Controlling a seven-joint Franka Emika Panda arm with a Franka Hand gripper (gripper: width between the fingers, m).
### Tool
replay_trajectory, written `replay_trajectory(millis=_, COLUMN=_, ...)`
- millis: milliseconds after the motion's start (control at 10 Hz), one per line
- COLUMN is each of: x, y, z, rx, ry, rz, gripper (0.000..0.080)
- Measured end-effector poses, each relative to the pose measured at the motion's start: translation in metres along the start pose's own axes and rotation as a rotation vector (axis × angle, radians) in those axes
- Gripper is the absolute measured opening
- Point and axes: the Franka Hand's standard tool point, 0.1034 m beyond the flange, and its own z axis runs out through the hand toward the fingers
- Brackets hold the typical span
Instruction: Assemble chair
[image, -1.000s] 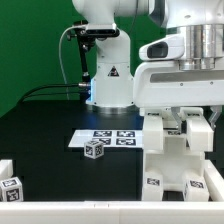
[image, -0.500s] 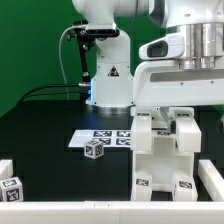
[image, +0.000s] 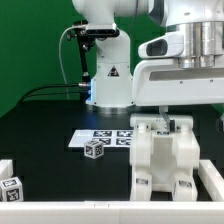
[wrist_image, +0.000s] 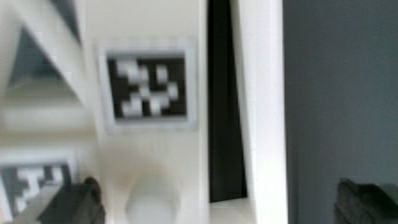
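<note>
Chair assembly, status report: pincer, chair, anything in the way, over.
Pincer open, right above the chair, holding nothing. Chair is tilting by the marker board. One small cube loose nearby, not blocking.

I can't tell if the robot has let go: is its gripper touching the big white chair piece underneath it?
Cannot tell. In the exterior view the gripper sits right at the top of the chair assembly with no visible gap, but contact isn't plain. The wrist view is too blurred.

One of the end effector's fingertips shows in front of the chair; wrist view blurred.
</note>
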Motion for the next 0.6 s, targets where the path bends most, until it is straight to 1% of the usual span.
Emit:
replay_trajectory(millis=300, x=0.0045, y=0.0098, z=-0.0028, rx=-0.004, ry=0.002, rz=0.006, gripper=0.0649)
replay_trajectory(millis=600, x=0.0031, y=0.0117, z=0.0, rx=-0.006, ry=-0.002, rz=0.01, gripper=0.0649)
